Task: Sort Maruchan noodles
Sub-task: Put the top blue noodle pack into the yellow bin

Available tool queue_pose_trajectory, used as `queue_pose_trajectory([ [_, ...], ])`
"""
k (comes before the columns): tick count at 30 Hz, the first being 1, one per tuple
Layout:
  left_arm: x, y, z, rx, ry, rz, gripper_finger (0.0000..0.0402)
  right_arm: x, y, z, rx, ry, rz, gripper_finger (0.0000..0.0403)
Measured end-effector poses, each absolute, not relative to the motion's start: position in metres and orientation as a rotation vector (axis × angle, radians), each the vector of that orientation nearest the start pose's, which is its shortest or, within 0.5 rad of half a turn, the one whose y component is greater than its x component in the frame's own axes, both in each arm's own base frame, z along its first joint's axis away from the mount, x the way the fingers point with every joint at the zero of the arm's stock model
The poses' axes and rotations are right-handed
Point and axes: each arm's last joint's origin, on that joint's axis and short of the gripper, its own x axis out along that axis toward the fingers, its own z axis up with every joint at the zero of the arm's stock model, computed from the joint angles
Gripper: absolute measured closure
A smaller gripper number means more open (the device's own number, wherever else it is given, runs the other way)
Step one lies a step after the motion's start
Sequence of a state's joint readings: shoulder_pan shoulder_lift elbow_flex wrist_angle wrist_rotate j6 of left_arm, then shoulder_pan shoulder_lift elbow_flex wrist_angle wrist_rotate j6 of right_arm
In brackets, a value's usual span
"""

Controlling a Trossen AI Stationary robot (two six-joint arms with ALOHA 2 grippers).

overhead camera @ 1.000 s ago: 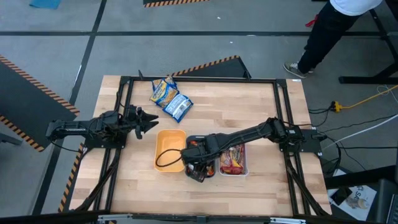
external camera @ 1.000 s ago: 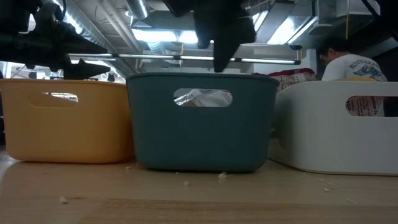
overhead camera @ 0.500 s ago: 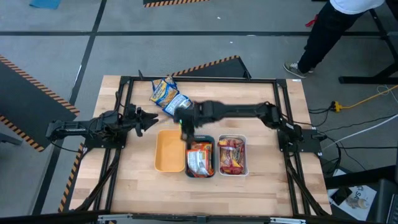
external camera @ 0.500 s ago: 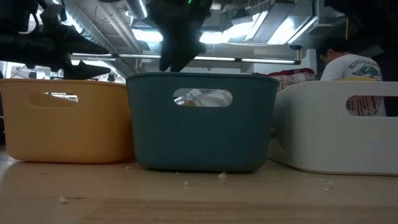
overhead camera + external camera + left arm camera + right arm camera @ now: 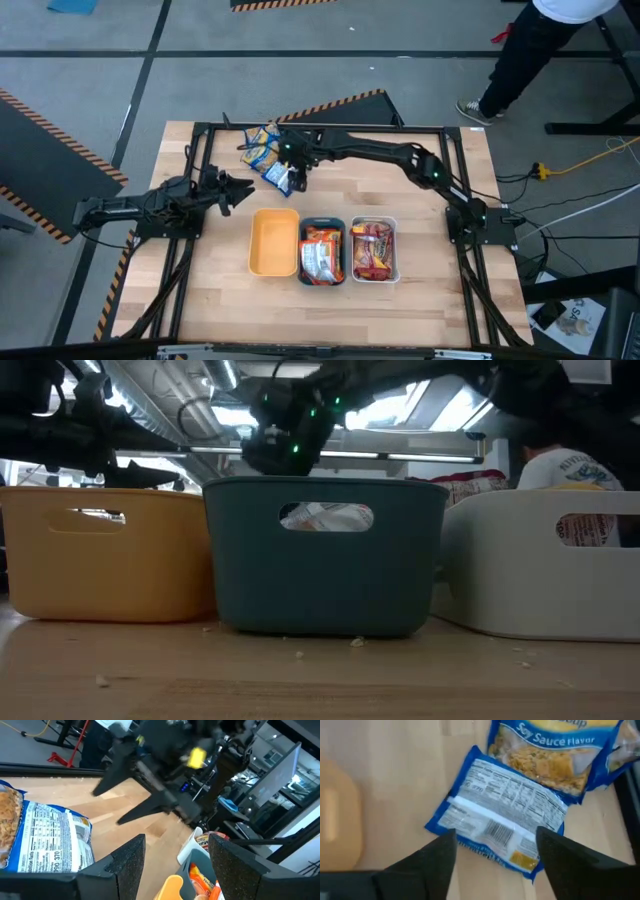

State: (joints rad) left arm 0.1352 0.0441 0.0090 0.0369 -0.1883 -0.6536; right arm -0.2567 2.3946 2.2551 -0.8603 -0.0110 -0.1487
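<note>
Three blue-white Maruchan noodle packets lie flat at the table's far left: one back side up [image 5: 500, 827], another face up [image 5: 555, 755] just beyond it, its edge overlapping the first, and a third partly under the face-up one. In the high view they show as one small heap [image 5: 265, 152]. My right gripper [image 5: 293, 175] hangs open above the back-side-up packet, its fingers [image 5: 435, 857] apart and touching nothing. My left gripper [image 5: 235, 190] waits open near the left edge, pointing level toward the packets [image 5: 50, 840]. More packets lie in the teal tray [image 5: 322, 228] and the white tray [image 5: 373, 224].
Three trays stand in a row near the table's middle: yellow [image 5: 274, 242], teal [image 5: 325, 555] and white [image 5: 540, 560]. A black frame rail [image 5: 320, 127] runs along the far edge behind the packets. A person [image 5: 545, 40] stands beyond the far right corner.
My right gripper has swung from over the teal tray toward the far left of the table, turning as it went, and now hangs over the blue-white packets. With the arm gone, the packets in the teal tray show again.
</note>
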Motion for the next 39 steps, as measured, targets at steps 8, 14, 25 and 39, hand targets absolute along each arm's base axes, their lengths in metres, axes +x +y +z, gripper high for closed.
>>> queue_pose_trajectory([
  [8, 0.096, 0.023, 0.175, -0.621, -0.124, 0.428, 0.0189, 0.486, -0.136, 0.218, 0.012, 1.173, -0.204, 0.0076],
  [14, 0.099, 0.034, 0.225, -0.506, -0.015, 0.601, 0.0189, 0.466, -0.13, 0.271, -0.039, 1.188, -0.173, 0.0083],
  [25, 0.157, 0.114, 0.243, -0.467, 0.563, 0.914, 0.0189, 0.414, -0.12, 0.354, -0.128, 1.134, -0.32, 0.0088],
  [39, 0.139, 0.253, 0.198, -0.658, 0.636, 1.077, 0.0189, 0.363, -0.106, 0.408, -0.048, 1.081, -0.395, 0.0089],
])
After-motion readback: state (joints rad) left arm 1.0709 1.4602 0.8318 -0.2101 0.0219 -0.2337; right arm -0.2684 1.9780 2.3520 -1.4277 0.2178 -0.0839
